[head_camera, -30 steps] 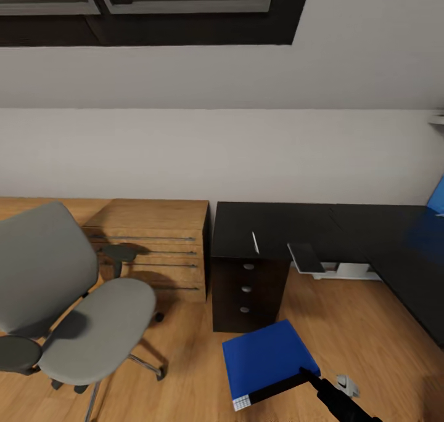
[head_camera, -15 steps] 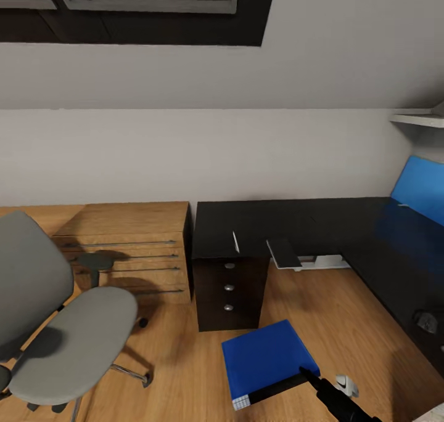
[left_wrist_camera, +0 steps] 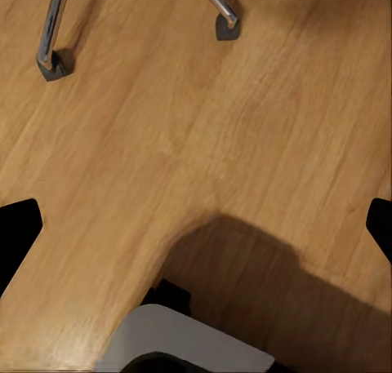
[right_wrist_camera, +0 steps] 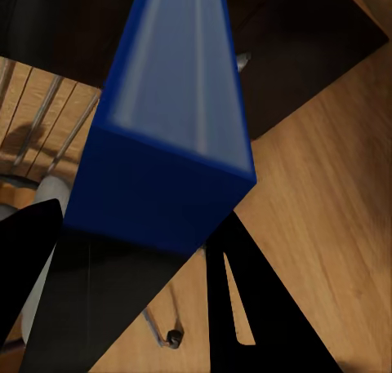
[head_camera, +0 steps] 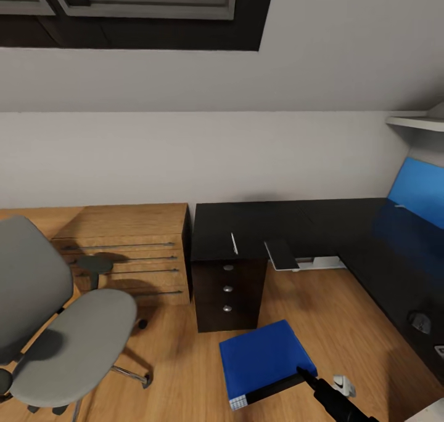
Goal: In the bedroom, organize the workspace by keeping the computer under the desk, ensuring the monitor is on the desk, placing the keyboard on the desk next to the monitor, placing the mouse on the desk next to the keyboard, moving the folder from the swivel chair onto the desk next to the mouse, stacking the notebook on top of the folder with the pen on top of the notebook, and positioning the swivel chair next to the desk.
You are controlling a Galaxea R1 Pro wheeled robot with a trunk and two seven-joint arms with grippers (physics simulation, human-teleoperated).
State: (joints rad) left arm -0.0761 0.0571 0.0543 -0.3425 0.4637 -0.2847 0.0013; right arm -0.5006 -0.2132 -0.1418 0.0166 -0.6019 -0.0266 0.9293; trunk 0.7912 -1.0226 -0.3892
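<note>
Blue folder [head_camera: 265, 361], apparently pinched at one edge by the right gripper [head_camera: 303, 373], should travel level toward the desk [head_camera: 320, 225].

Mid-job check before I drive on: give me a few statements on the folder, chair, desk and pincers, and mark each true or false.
1. The right pincer holds the folder above the floor. True.
2. The folder lies on the swivel chair seat. False: the seat is bare; the folder is in the right pincer.
3. The desk has a drawer unit with three round knobs. True.
4. The swivel chair stands tucked against the desk. False: it stands apart, in front of the wooden cabinet.
5. The left pincer is shut on a pen. False: its fingers stand wide apart over bare floor.
</note>
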